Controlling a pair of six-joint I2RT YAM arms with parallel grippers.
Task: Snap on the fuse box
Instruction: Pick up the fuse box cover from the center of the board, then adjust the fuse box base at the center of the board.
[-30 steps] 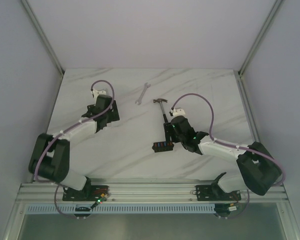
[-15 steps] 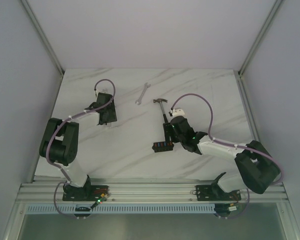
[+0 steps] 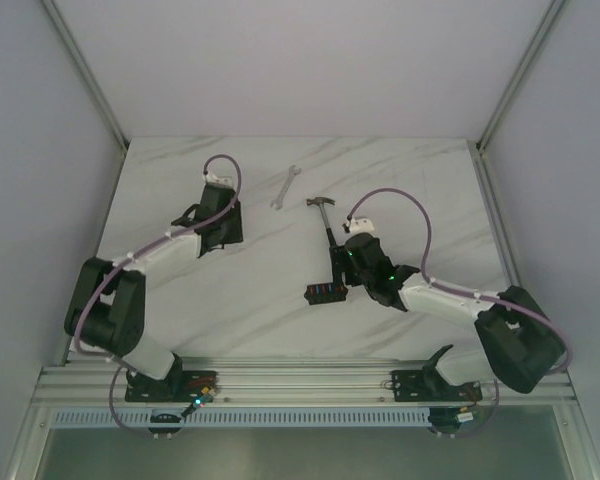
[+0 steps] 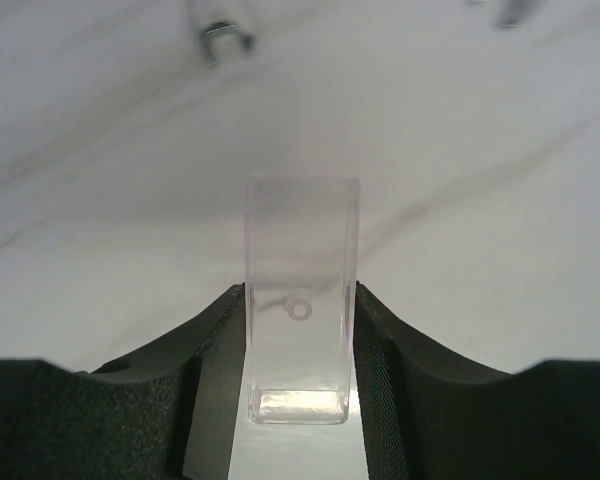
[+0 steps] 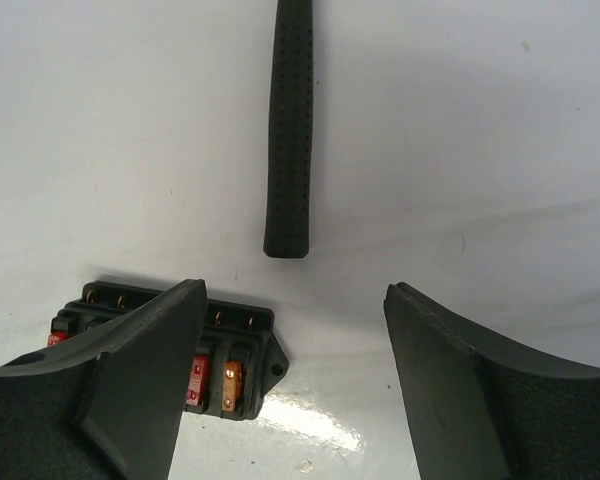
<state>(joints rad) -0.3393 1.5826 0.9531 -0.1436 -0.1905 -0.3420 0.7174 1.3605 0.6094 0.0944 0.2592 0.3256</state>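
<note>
Left wrist: clear cover (image 4: 300,230) is clamped by left gripper (image 4: 298,300); right gripper (image 5: 295,290) is spread wide near fuse box (image 5: 235,350).

Left claw (image 4: 298,300) tight, right claw (image 5: 295,292) agape.

We count one fuse box (image 3: 323,292), one hammer (image 3: 327,222), two wrenches (image 3: 285,188) and one clear cover (image 4: 300,300). On the box we make out at least two red fuses (image 5: 197,380) and one orange fuse (image 5: 230,382). There are two arms: the left arm (image 3: 165,248) and the right arm (image 3: 435,297).
</note>
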